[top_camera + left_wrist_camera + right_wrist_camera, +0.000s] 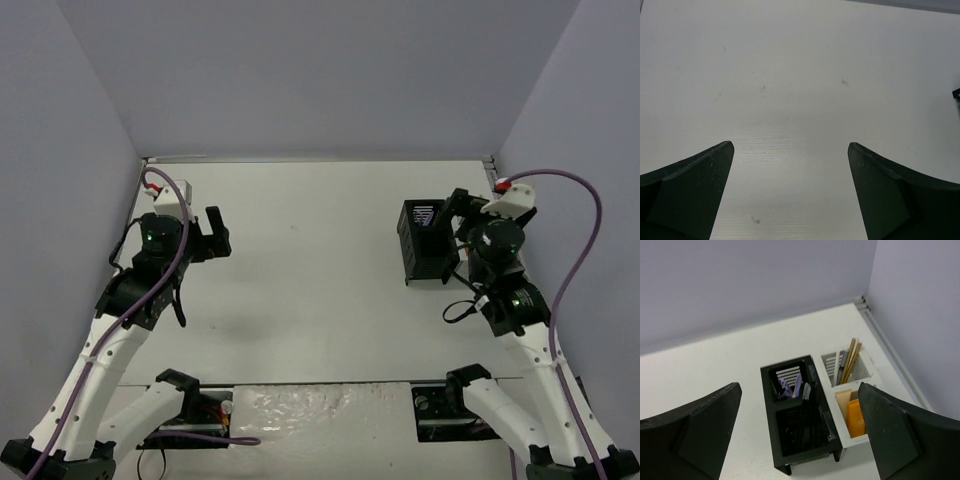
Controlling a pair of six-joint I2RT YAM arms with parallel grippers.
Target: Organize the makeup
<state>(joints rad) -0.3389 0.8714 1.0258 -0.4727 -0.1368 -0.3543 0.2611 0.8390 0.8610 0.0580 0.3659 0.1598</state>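
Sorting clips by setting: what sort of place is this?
Probably a robot test booth, not a home: a white table, plain grey walls close around it, a left arm and right arm mounted at its near edge.

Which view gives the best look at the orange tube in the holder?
The right wrist view: the orange tube stands in the near cell of the white holder, seen from above. The top external view shows only the black holder, the tube hidden. The left wrist view shows only table.
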